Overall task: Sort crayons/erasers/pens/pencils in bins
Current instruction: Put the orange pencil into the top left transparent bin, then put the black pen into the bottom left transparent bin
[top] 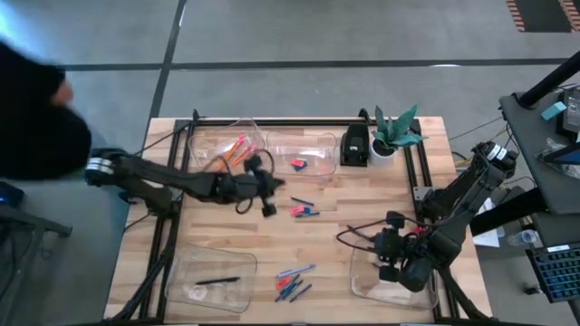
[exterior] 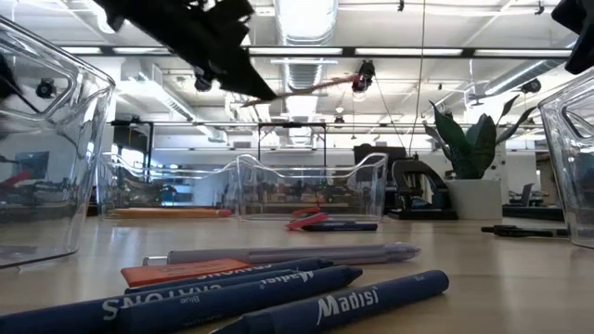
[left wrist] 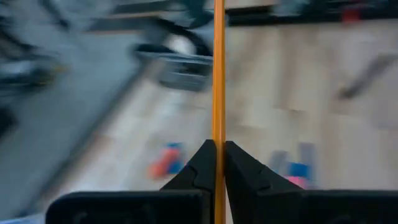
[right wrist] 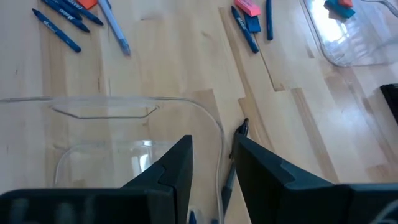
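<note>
Holding a pencil (left wrist: 218, 74) clamped tight between its two fingers, the left gripper (top: 268, 209) hangs above the worktop (top: 326, 235) just on the near side of the pencil bin (top: 220, 147), the clear tub at the far left corner that already has orange sticks in it. In the low view the pencil sticks out level from the raised arm, pink end outward, well clear of the wood.

To do this step well, I would carry the pencil back over that bin, lining its length up with the bin's long side so neither end catches the rim, then lower it inside the walls before letting go; a drop from height would likely bounce it out.

The right gripper (right wrist: 211, 171) hovers over the bin (right wrist: 143, 124) farthest from the pencil bin, fingers partly apart and well above its clear wall; I see nothing held between them, and a dark pen (right wrist: 231, 168) lies just outside that wall.

Crayons (top: 292, 288) and a few more pieces (top: 304, 211) lie loose on the wood between the bins. An eraser (top: 297, 164) rests in the tub beside the pencil bin.
</note>
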